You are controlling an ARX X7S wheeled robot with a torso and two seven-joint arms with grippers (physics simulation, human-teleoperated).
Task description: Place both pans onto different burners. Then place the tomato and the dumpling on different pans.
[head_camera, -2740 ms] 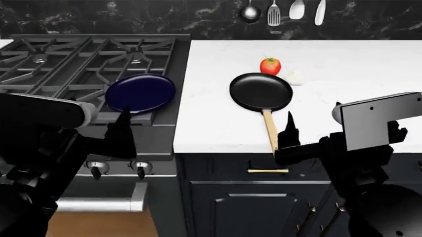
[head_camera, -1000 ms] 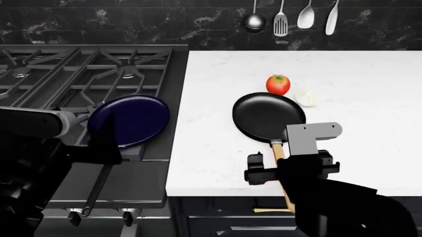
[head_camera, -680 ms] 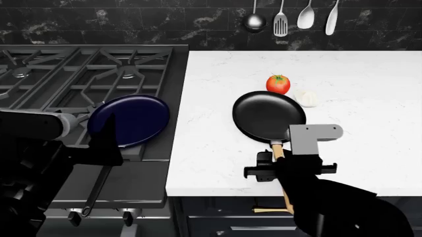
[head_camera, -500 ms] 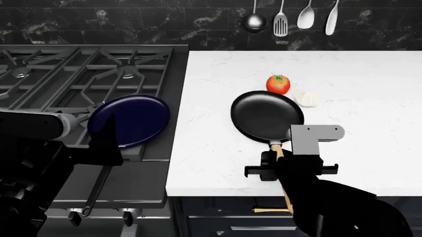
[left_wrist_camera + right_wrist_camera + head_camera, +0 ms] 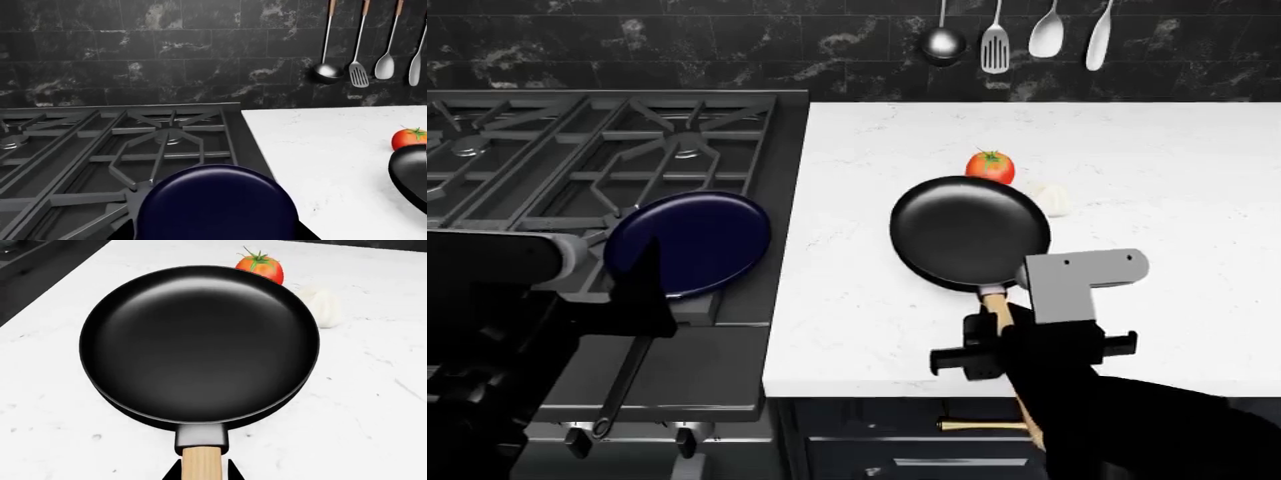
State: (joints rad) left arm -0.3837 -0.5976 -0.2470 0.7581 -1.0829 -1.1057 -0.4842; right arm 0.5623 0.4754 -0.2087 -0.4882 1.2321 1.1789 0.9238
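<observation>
Right gripper (image 5: 1004,318): pinching the light wooden handle of the black pan (image 5: 969,232), high on the handle, just below the dark collar by the pan.
Change: the black pan looks bigger and higher than a moment ago, and it casts a shadow on the white counter (image 5: 1174,170), so it seems to have been lifted.
Black pan's place: over the counter, to the right of the stove, not yet on a burner.
Tomato (image 5: 990,166): on the counter just past the black pan's far rim, partly hidden by it.
Dumpling (image 5: 1054,197): just right of the tomato, close by the pan's rim.
Left gripper: by the blue pan's (image 5: 687,243) near edge; the pictures do not show if its jaws are spread or pressed together.
Blue pan's place: on the black grate (image 5: 601,150), over the near right burner.
What it means: one pan looks placed. The lifted black pan likely needs to travel left to another burner before the food goes in.
</observation>
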